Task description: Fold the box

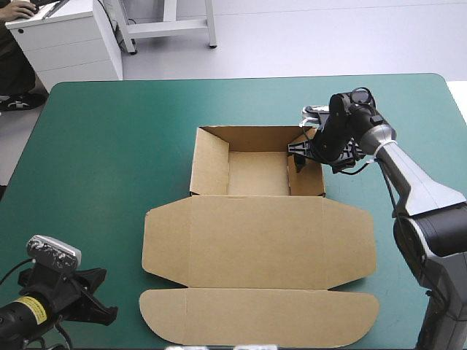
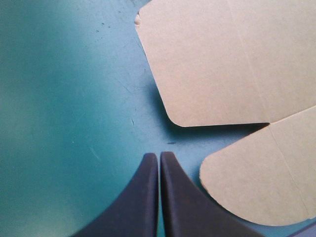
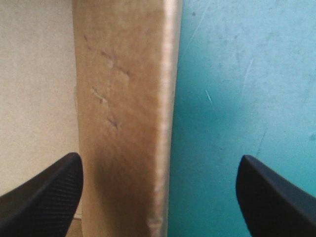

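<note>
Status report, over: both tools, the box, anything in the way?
Left tool shut, over teal-green cover beside lid. Right tool open, astride tray's right wall. Box: open tray, lid flat. Nothing obstructing.

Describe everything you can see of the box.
The box is one sheet of plain brown board lying on the teal-green table. Its far part is an open tray with raised walls. The lid lies flat toward the near edge and ends in a rounded flap. The open right gripper straddles the tray's right wall, which looks lightly scuffed. The shut left gripper sits beside the flap, apart from it.
</note>
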`<state>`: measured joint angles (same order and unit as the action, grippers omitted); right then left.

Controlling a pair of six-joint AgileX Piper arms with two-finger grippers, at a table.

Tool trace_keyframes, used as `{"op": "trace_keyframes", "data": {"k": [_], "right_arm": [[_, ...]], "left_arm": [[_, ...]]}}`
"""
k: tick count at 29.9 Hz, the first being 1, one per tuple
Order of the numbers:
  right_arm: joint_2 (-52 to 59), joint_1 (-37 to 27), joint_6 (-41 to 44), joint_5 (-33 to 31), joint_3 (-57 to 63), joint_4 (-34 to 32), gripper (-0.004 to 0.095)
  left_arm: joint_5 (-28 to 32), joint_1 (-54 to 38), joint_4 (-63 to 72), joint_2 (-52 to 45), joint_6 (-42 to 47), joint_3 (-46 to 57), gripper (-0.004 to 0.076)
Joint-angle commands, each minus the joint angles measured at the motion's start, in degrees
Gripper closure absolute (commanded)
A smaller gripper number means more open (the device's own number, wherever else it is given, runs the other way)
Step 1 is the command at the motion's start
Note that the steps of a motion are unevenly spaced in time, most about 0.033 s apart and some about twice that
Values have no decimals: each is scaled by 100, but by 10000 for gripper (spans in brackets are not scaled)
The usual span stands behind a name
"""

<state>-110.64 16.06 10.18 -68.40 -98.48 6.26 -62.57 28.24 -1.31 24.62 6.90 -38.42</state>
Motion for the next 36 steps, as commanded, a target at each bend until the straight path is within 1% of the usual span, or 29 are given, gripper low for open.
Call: {"op": "trace_keyframes", "data": {"k": [1,6,9,10,12,13,14,18,23,28,30,33,36], "right_arm": [[161,-30,-51,33,-149,59,220],[72,-30,-51,23,-156,149,349],[72,-30,-97,-77,-156,138,493],[72,-30,-139,-154,-162,138,587],[72,-30,-246,-255,-162,98,839],[72,-30,-233,-295,-171,63,926],[72,-30,-243,-316,-175,25,912],[191,-30,-366,-342,-407,11,928],[523,-402,-663,-342,-1118,-152,928],[992,-1187,-925,-342,-1426,-583,928],[1110,-1610,-1018,-342,-1426,-810,928],[1099,-2251,-1018,-342,-1426,-833,928],[1002,-2808,-1018,-342,-1426,-705,928]], "left_arm": [[507,22,-152,-140,-6,-21,734],[521,22,-166,-254,-6,30,734],[534,22,-166,-254,-6,44,734],[542,22,-176,-254,-6,44,734],[569,22,-175,-254,-6,55,734],[583,22,-175,-254,-6,55,734],[583,22,-175,-254,-6,55,734],[560,22,-240,-254,-6,55,734],[560,22,-536,-254,-6,55,734],[560,22,-536,-254,-6,55,734],[560,22,-536,-254,-6,55,734],[560,22,-536,-254,-6,55,734],[538,22,-536,-254,-6,55,734]]}}
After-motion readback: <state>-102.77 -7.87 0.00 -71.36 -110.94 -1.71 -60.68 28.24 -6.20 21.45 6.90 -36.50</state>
